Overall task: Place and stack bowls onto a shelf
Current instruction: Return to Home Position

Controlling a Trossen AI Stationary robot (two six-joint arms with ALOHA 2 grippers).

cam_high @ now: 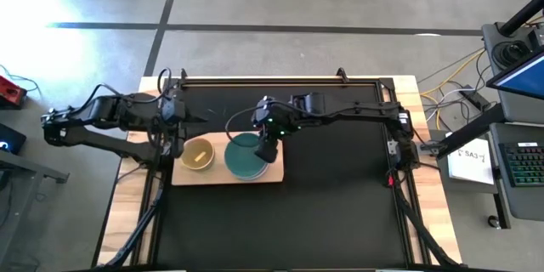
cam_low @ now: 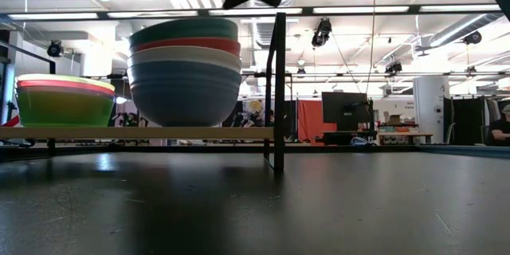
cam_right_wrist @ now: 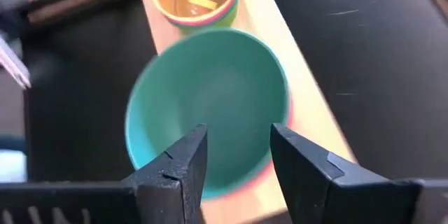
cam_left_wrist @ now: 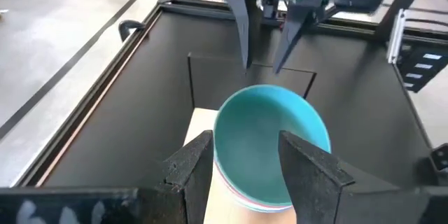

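Two stacks stand on the light-wood shelf. The large stack has pale blue at the bottom, then white and red, with the teal bowl on top. The small stack shows green, magenta and, on top, the yellow bowl; no cyan bowl shows. My right gripper hovers open just above the teal bowl's right rim and is clear of it, as the left wrist view shows. My left gripper is open at the shelf's left end, beside the small stack.
A black frame runs round the tabletop, with a thin upright post right of the shelf. Bare black tabletop lies near and right of the shelf. A desk with a keyboard stands beyond the table's right edge.
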